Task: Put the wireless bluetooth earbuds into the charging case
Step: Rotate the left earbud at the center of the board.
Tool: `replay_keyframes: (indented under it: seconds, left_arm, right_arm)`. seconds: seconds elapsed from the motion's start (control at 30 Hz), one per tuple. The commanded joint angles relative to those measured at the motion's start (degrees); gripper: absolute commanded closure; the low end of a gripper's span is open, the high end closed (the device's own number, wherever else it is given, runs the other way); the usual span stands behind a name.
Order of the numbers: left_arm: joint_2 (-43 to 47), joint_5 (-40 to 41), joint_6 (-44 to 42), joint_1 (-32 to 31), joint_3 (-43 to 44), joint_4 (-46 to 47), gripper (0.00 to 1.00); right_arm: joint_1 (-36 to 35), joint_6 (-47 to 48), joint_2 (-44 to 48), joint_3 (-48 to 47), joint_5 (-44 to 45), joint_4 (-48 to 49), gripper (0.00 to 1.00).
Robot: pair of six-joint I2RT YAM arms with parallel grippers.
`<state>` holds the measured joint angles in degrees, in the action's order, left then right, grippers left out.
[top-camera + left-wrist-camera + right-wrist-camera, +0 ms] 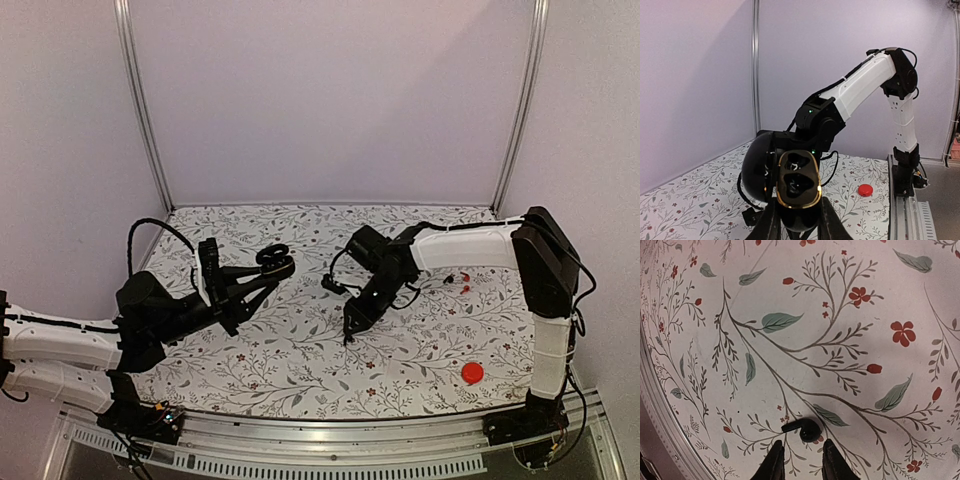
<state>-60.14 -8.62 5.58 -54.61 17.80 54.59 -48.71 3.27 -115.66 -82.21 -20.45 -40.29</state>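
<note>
My left gripper (281, 266) is raised above the table and shut on the charging case (272, 257). In the left wrist view the glossy black case (798, 186) stands open between my fingers (771, 223). Its gold-rimmed tray with two dark wells faces the camera and its lid hangs to the left. One black earbud (805, 429) lies on the floral table just beyond the tips of my right gripper (801, 460). That gripper's jaws are a little apart with nothing between them. In the top view my right gripper (350, 335) points down at the table and the earbud shows just below its fingertips.
A flat red disc (472, 373) lies on the table at the front right, also seen as the red disc (865, 189) in the left wrist view. The right arm (470, 245) reaches across the middle of the table. White walls enclose the table's back and sides.
</note>
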Motion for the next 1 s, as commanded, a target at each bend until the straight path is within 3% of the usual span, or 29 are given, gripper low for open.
replay_keyframes:
  seconds: [0.0, 0.27, 0.4, 0.97]
  left_arm:
    - [0.0, -0.6, -0.3, 1.0, -0.3, 1.8, 0.83]
    - [0.2, -0.7, -0.3, 1.1, -0.4, 1.7, 0.82]
    - [0.3, -0.6, -0.2, 1.1, -0.5, 1.7, 0.82]
    - [-0.4, -0.7, 0.2, 1.3, -0.9, 2.9, 0.82]
  right_arm:
    - [-0.2, -1.1, -1.8, -1.2, -2.6, -1.6, 0.74]
    - [-0.4, -1.7, -0.2, 2.9, -2.4, -0.1, 0.75]
    - [-0.4, -1.6, 0.0, 3.8, -1.4, -0.2, 0.80]
    - [-1.1, -3.0, -1.5, 3.3, 2.9, 1.2, 0.84]
